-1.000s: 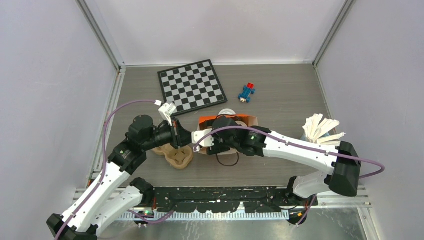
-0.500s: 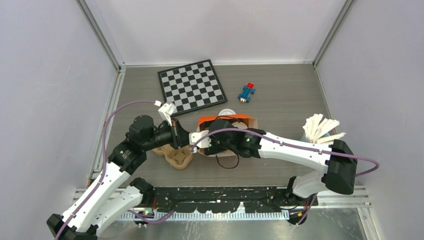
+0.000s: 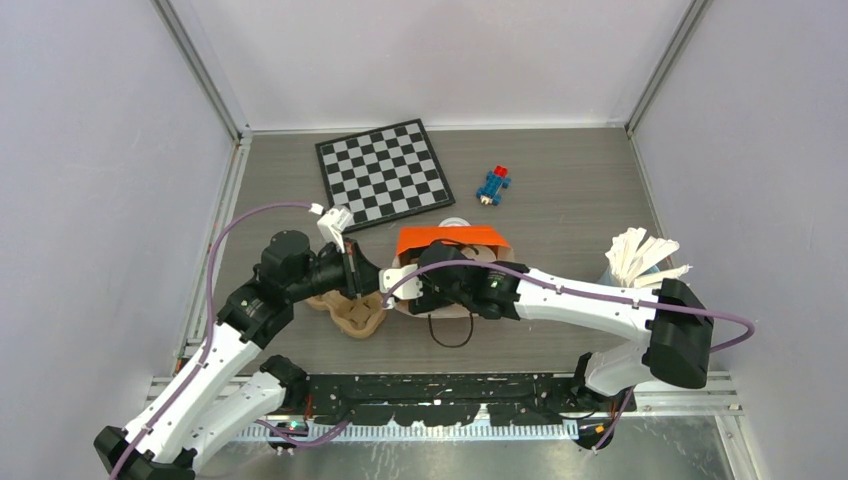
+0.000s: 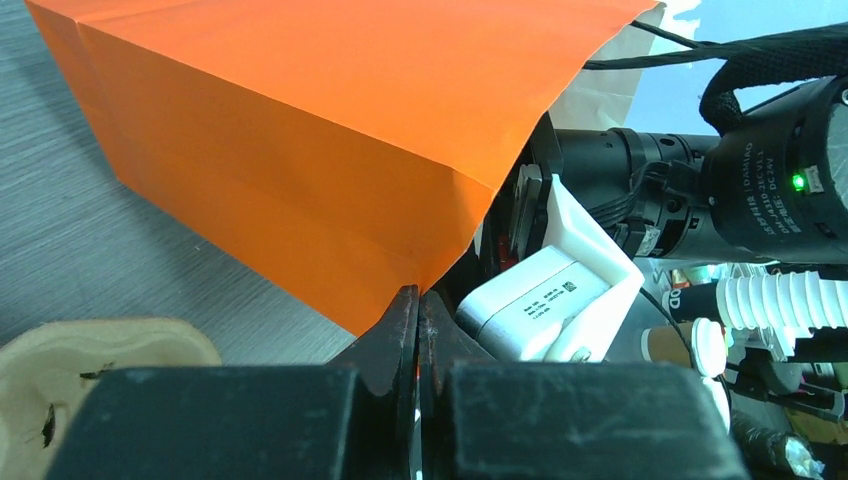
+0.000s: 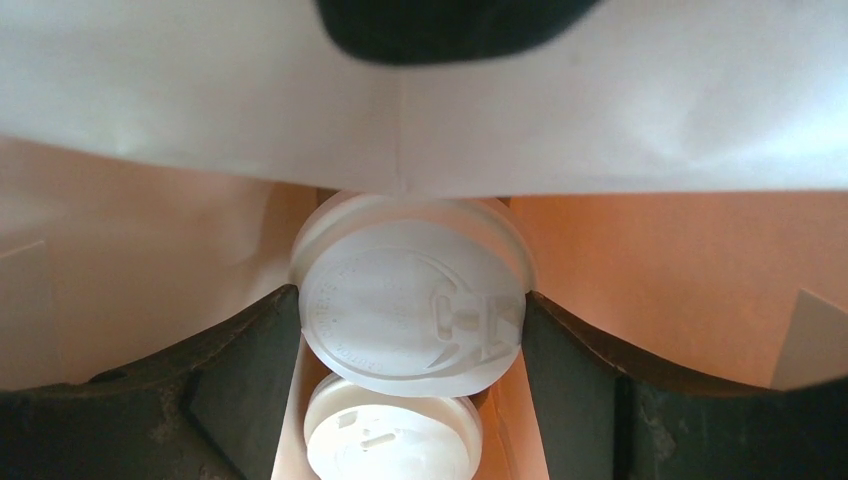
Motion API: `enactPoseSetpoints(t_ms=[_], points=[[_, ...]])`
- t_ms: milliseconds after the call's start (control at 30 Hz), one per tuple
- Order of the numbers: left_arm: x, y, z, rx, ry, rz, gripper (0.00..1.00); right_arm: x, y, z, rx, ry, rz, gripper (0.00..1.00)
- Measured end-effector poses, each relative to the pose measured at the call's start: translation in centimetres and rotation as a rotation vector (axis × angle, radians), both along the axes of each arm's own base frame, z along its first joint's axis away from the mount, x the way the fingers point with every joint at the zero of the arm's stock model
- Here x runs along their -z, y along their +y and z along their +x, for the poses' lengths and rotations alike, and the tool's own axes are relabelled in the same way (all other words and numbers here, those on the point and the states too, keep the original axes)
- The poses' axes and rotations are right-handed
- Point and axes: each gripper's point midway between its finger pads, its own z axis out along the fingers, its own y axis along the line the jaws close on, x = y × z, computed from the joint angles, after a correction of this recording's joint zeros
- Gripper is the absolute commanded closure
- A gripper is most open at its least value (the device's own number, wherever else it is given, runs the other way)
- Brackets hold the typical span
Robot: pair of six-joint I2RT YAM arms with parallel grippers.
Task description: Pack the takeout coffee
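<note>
Compared with a second ago, the left arm (image 3: 235,320) has stayed put. The left jaws remain pressed fully together on the near corner of the orange paper bag (image 3: 447,240), holding its mouth up. A moulded cup tray (image 3: 355,312) lies on the bench (image 3: 560,210) at the bag's 8 o'clock, just beside it, where it lay before.

The bag itself has changed: from above, its orange upper panel now shows broader and flatter than it did.

The right arm (image 3: 590,298) has barely moved, its elbow shifted only a little toward 9 o'clock. The right jaws stand spread wide, with a coffee cup (image 5: 410,310) gripped between them, one finger against each side of its white lid. That cup is inside the bag, with paper walls all round it. A second cup (image 5: 392,440) sits at its 6 o'clock in the wrist view, only its lid showing.

Nothing else has shifted:
- the chessboard (image 3: 380,175) at the bag's 11 o'clock
- a round white lid (image 3: 455,222) peeping out at the bag's 12 o'clock edge
- the blue and red toy (image 3: 493,184) at 1 o'clock
- the bundle of pale sticks (image 3: 640,255) at 3 o'clock
</note>
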Motion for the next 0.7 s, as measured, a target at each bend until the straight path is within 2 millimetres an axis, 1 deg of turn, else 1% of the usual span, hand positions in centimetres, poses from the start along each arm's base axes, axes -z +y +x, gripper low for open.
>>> enactPoseSetpoints(t_ms=[133,400,567,700], points=[[0.2,0.0,0.1,-0.008,0.013,0.004,1.00,0.1,0.0,0.3,0.014,-0.018,0.009,0.23],[0.5,0.2,0.5,-0.061,0.067,-0.006,1.00,0.3,0.0,0.9,0.042,-0.062,0.041,0.24],[0.3,0.1,0.4,-0.081,0.115,-0.036,1.00,0.6,-0.9,0.8,0.049,-0.073,0.037,0.24],[-0.1,-0.1,0.4,-0.089,0.139,-0.056,1.00,0.1,-1.2,0.8,0.058,-0.086,0.041,0.24]])
